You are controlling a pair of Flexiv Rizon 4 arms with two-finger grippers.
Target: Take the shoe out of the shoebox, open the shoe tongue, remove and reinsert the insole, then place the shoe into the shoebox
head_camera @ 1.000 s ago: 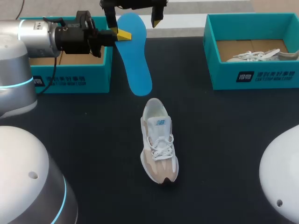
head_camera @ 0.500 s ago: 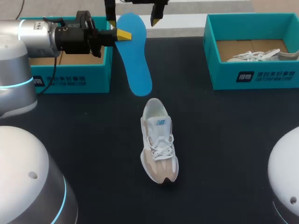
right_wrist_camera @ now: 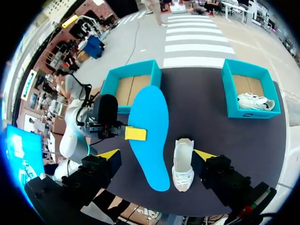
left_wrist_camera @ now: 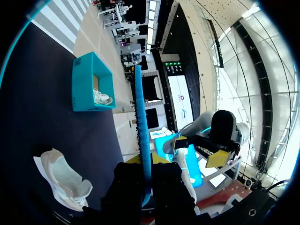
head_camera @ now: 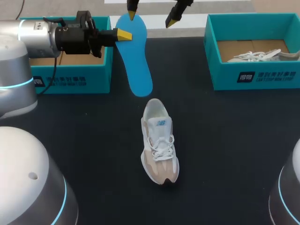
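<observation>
Head view: we count two teal boxes. The right shoebox (head_camera: 253, 77) holds one white shoe (head_camera: 255, 56); the left shoebox (head_camera: 70, 80) shows its cardboard floor. A second shoe (head_camera: 159, 147) lies on the table (head_camera: 225, 140), between and nearer than both. Our left gripper (left_wrist_camera: 144, 178) pinches the one blue insole (head_camera: 136, 65); our right gripper (head_camera: 152, 18) hangs spread wide, holding nothing.

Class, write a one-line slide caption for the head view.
Left gripper shut on the blue insole, white shoe on the table, right gripper open above.
</observation>
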